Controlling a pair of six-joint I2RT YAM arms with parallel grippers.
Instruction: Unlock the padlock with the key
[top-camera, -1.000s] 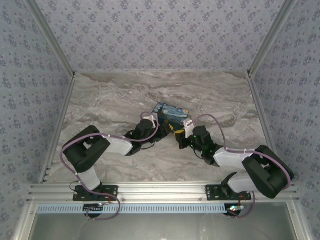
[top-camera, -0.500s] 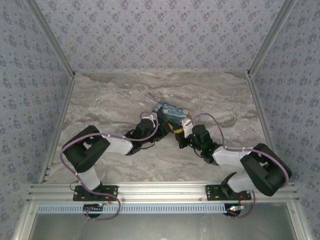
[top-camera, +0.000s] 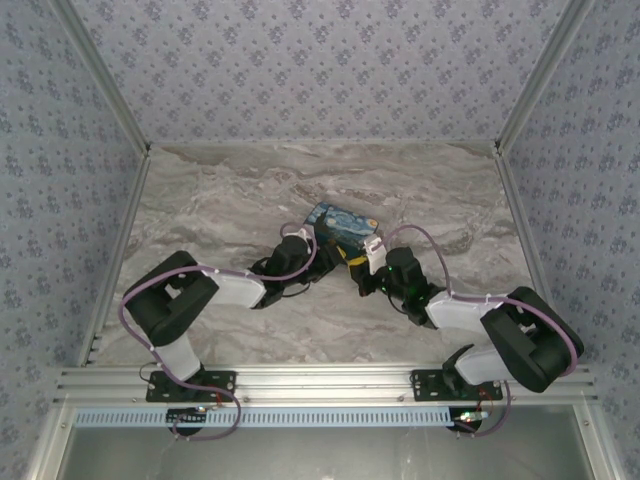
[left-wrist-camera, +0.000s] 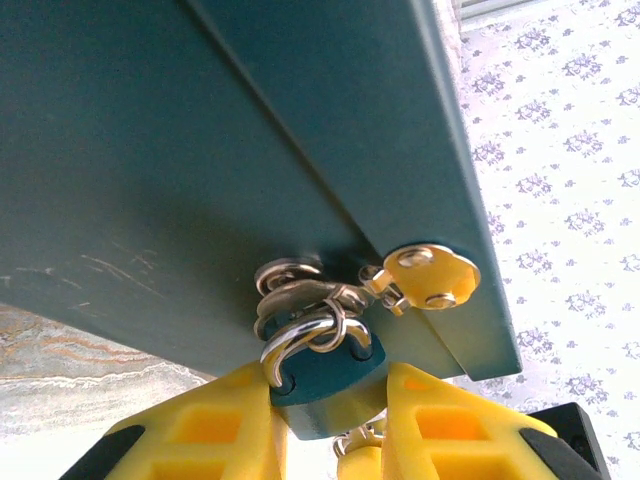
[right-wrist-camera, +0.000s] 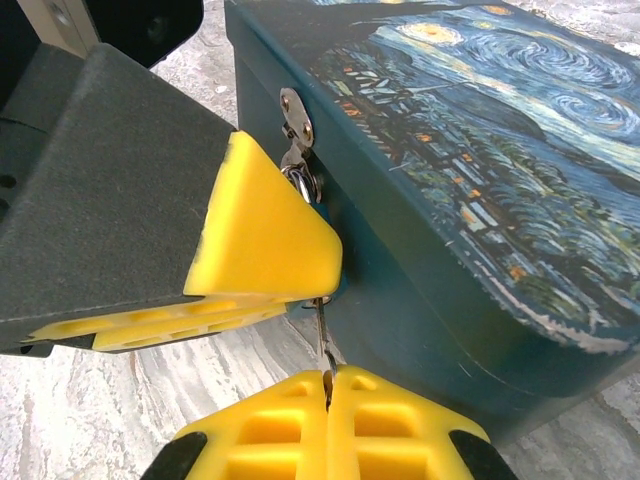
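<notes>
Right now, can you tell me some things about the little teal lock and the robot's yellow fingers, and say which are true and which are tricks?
1. The left gripper squeezes the small teal padlock between its yellow fingers. True.
2. The padlock lies loose, away from everything. False: its shackle is hooked through the silver hasp on the blue starry-night painted box.
3. The right gripper pinches the thin metal key, which points up towards the padlock. True.
4. The painted box's lid stands wide open. False: the box is shut.
</notes>
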